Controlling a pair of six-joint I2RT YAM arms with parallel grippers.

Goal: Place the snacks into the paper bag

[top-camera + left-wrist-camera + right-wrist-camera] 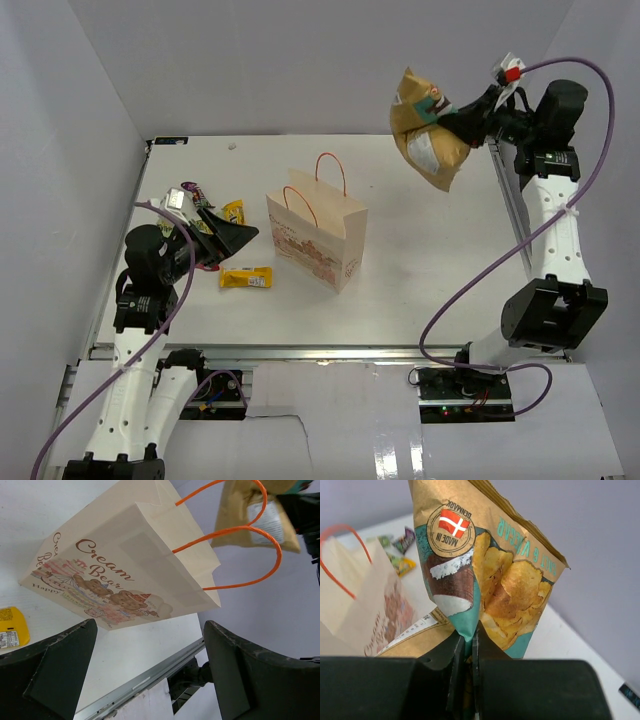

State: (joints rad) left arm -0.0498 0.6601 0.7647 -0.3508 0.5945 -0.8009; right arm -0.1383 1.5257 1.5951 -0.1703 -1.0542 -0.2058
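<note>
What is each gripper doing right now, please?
Left gripper: open, holding nothing.
Right gripper: closed on the chip bag.

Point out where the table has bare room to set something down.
Widest bare patch: table between the paper bag and the right arm. Also the near strip in front of the bag. Crowded: left side, where candy packets lie by the open left gripper.
</note>
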